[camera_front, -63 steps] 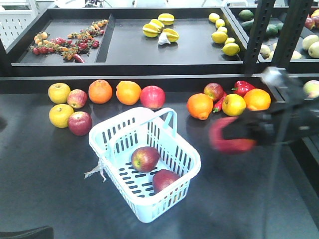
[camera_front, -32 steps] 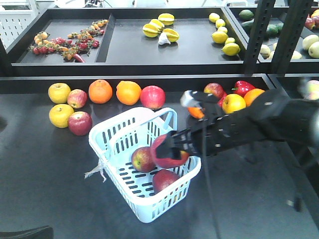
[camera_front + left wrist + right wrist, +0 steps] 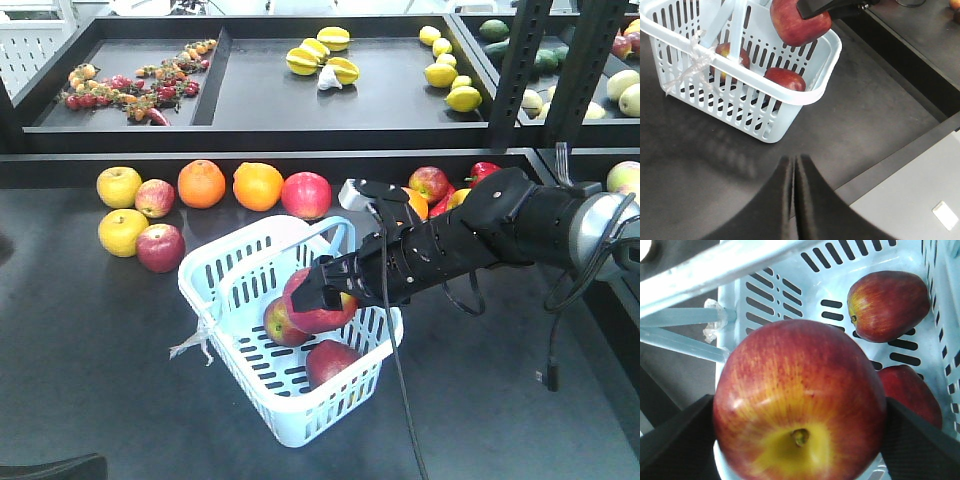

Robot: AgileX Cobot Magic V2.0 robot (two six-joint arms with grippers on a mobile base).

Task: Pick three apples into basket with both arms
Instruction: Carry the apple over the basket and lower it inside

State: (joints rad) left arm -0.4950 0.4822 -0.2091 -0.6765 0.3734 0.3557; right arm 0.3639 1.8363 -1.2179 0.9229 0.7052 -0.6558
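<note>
The right end effector (image 3: 322, 297), clamped on the third apple (image 3: 316, 300), has swung in over the basket (image 3: 250, 260) where two apples (image 3: 330, 360) lie, so only release remains; the left end effector (image 3: 794, 172) stays pressed together.

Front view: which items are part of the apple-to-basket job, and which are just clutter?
Job:
- basket
- two apples lying in it
- third apple, gripped by the right gripper over the basket
- left gripper, shut, holding nothing

Lying about:
- oranges
- yellow apples
- spare red apples
- lemons
- red pepper
</note>
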